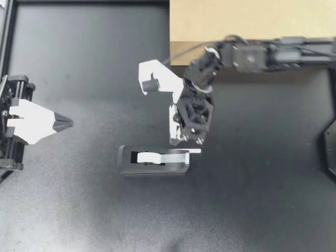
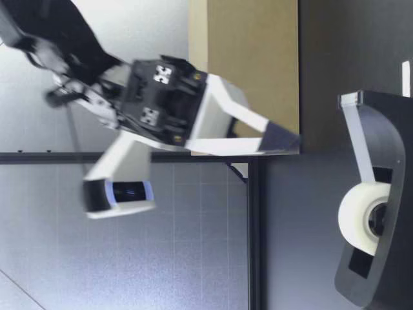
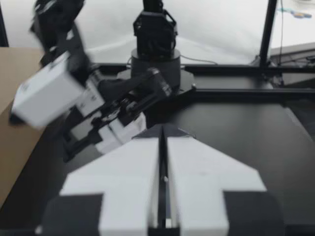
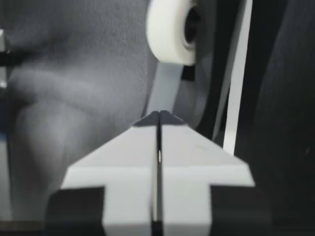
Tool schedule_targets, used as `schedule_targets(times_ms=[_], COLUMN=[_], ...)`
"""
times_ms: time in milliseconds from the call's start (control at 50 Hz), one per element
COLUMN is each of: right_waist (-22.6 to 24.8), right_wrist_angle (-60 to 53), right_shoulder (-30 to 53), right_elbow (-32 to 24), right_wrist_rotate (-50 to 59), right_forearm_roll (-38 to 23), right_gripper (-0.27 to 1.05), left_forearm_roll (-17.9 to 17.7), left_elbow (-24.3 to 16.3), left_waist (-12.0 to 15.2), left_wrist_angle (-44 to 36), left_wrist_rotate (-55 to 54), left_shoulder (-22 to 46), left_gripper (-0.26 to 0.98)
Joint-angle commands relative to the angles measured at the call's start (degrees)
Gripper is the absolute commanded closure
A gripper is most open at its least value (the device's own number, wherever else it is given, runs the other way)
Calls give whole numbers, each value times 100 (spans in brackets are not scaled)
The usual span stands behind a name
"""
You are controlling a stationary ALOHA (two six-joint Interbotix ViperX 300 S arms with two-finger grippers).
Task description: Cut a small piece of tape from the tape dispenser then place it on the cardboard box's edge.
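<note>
Okay: my right gripper point(image 1: 176, 142) hangs over dispenser point(image 1: 152, 160), fingers pressed tight together, nothing seen between them. In right wrist view tips sit just short of tape strip point(image 4: 165, 91) running down from roll point(image 4: 170, 29) — can't tell if touching. My left gripper point(image 1: 67, 124) is clenched too, empty, well apart at table point(image 1: 79, 210) side. Box point(image 1: 252, 26) lies beyond dispenser — under right arm.

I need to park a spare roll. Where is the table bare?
Bare: the table between left gripper and dispenser, and the stretch on the dispenser's right. Crowded: between dispenser and box, where the right gripper hangs.
</note>
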Motion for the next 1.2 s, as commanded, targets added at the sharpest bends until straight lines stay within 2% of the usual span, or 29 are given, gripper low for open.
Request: schedule_targets(times_ms=[0,140,260,540,820,1180], right_waist=[-105,-185,-220,-220,-176,-35], right_wrist_angle=[396,738,879,958,1380,1389], right_shoulder=[123,369,448,536,791,976], right_elbow=[-281,-510,-703,-888,-896,-905], right_wrist_rotate=[35,114,185,193,185,343], right_forearm_roll=[44,44,44,44,185,229], right_gripper=[91,90,82,41,42,42], left_forearm_roll=[0,0,0,0,0,0], left_elbow=[-70,-70,-62,-62,-62,-88], left_waist=[-9,-9,-9,-9,-9,-9], left_wrist_angle=[-79,-149,-176,-176,-185,-176], left_wrist_rotate=[-9,-9,-9,-9,0,-9], left_shoulder=[70,141,229,325,325,325], left_gripper=[85,85,85,85,85,85])
